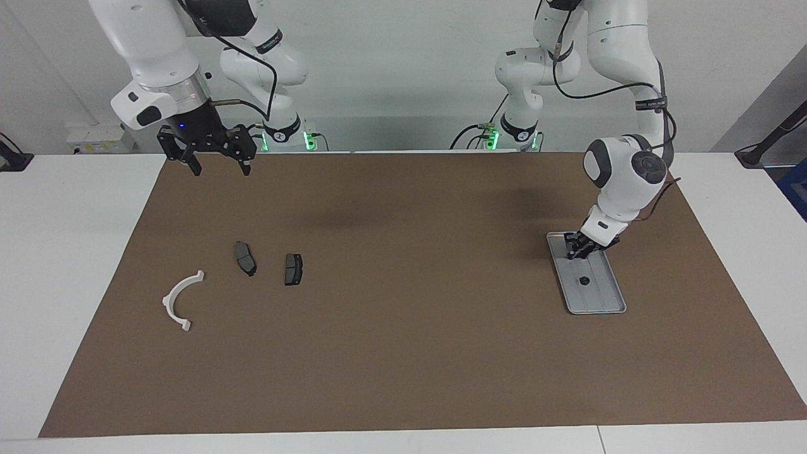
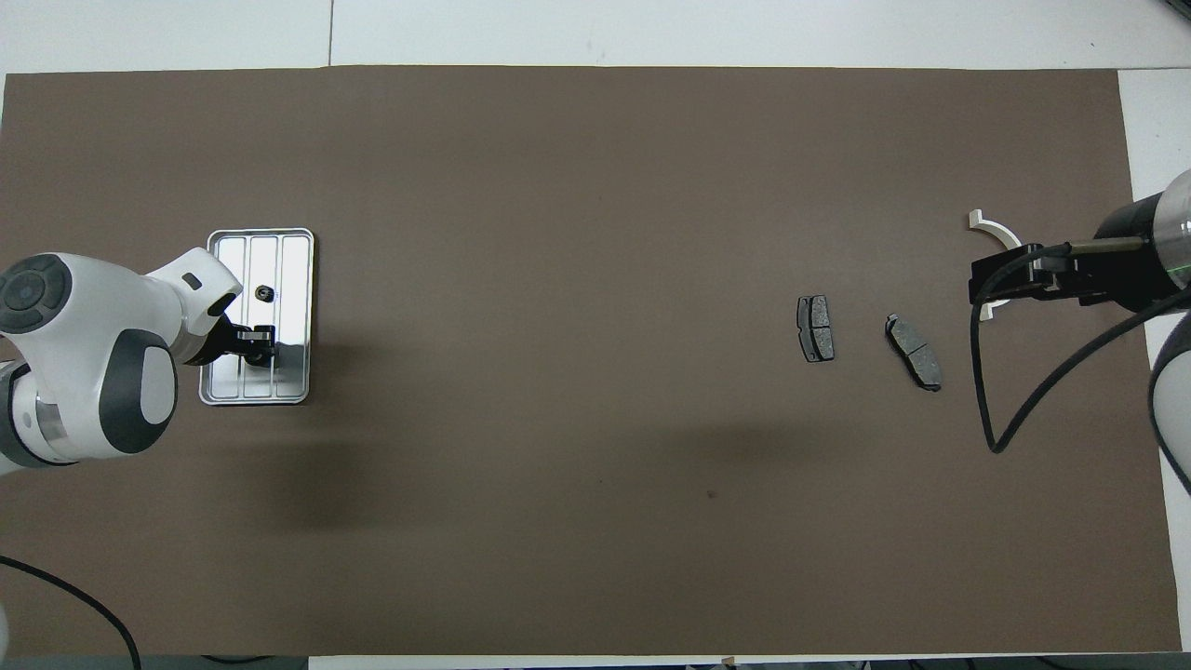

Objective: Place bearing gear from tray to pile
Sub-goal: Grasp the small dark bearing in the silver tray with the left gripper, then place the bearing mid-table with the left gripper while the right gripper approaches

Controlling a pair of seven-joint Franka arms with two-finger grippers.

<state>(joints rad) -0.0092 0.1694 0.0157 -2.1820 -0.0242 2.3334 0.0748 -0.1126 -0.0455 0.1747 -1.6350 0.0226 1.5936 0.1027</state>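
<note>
Silver-grey metal, the tray (image 1: 586,272) lies on the brown mat toward the left arm's end of the tabletop (image 1: 75,252). One small dark gear (image 1: 584,280) sits on it, about midway along. The left gripper (image 1: 577,251) is down over the end of the tray nearer the robots, short of the gear; whether its fingers are open or closed on something I cannot tell.

The pile lies well apart, toward the right arm's end: two dark pads (image 1: 245,258) (image 1: 293,269) side by side and a white half-ring bracket (image 1: 181,299) a little farther from the robots. The right gripper (image 1: 219,165) waits high over the mat's edge by its own base, fingers spread, holding nothing.

Risks, as I judge them: the gear is small and low on smooth ridged metal, so a slightly off-centre pinch could flick it away or slide it along a groove. Fingers pressing on the light tray could shift or tip it by its rim. The carry to the pile is long, so a weak hold may drop the gear on the way.

Nothing stands between tray and pile. The right arm hangs close to the pile, so the two arms could crowd each other there.
</note>
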